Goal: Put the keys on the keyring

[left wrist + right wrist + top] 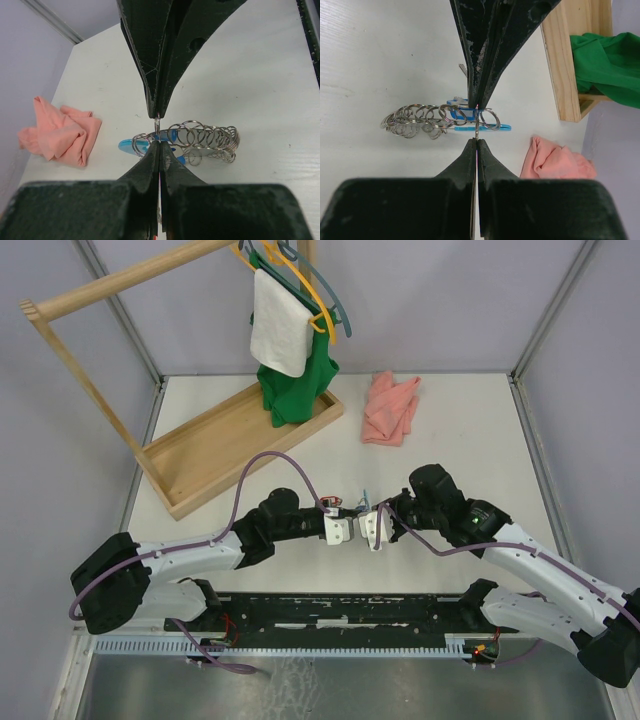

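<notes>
Keyring (pixel 210 140) – silver w/ blue

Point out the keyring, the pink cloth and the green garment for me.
keyring (pixel 210 139), left wrist view, on its silver coil.
pink cloth (pixel 60 132), left wrist view, on the middle of the crumpled heap.
green garment (pixel 295 400), top external view, on its lower hanging part.

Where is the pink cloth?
In the top view the pink cloth lies on the far part of the table, just right of the wooden rack holding the green shirt.
</notes>
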`<state>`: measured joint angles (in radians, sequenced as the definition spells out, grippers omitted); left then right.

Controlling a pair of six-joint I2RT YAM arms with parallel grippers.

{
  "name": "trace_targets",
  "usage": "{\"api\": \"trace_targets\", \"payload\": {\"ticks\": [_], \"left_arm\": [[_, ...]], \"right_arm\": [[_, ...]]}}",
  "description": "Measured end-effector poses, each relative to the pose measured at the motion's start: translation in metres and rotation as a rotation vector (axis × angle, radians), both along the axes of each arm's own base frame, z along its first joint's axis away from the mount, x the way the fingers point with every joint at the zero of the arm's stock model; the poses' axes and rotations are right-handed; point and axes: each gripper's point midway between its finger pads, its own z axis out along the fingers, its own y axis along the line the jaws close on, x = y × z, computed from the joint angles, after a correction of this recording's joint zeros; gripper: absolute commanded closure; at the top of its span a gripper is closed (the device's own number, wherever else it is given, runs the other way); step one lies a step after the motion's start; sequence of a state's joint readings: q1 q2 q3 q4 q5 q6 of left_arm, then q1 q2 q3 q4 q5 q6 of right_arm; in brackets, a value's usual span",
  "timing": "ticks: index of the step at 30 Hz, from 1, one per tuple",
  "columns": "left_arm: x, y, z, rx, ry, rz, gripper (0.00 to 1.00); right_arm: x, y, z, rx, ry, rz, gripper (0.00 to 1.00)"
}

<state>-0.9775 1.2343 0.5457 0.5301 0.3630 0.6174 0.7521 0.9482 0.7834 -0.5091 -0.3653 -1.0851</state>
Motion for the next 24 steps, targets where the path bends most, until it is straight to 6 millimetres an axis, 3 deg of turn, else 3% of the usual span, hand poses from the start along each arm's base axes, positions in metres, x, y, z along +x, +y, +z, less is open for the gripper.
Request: {"api": "trace_targets", "payload": {"ticks": [24], "left_arm": [[0.0021, 0.0008, 0.0, 0.001, -0.002, 0.013, 0.97]], "right_arm": [[-0.0003, -0.0001, -0.0003, 0.004, 0.01, -0.009, 0.99]]}}
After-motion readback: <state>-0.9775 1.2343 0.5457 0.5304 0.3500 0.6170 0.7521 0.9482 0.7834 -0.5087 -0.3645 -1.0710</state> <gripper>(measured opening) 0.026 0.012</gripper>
